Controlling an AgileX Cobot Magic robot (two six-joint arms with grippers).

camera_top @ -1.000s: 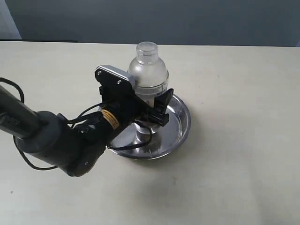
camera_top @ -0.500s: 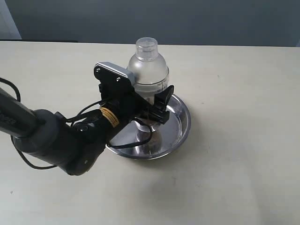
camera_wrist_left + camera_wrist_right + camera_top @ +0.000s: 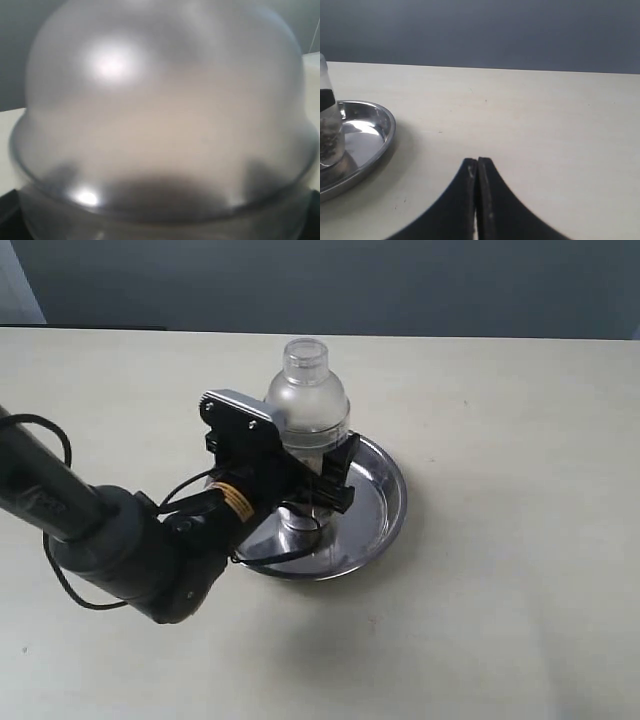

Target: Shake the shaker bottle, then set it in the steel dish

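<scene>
The shaker bottle [image 3: 308,400] stands upright over the middle of the steel dish [image 3: 385,502], its base down at the dish floor. My left gripper [image 3: 318,480] is shut on the bottle's clear lower body; one black finger [image 3: 341,472] shows on its right side and the wrist hides the other. In the left wrist view the frosted dome [image 3: 160,110] fills the picture, blurred. My right gripper [image 3: 477,163] is shut and empty, well above the table to the side of the steel dish [image 3: 382,127]. The bottle's lower part [image 3: 327,137], with brownish bits inside, shows at that view's edge.
The left arm [image 3: 120,540] and its cables lie across the pale table [image 3: 500,590] on the dish's left side. A dark wall runs behind the table's far edge.
The left gripper has lowered the shaker bottle into the dish and shifted it slightly left. The dish has not moved.
</scene>
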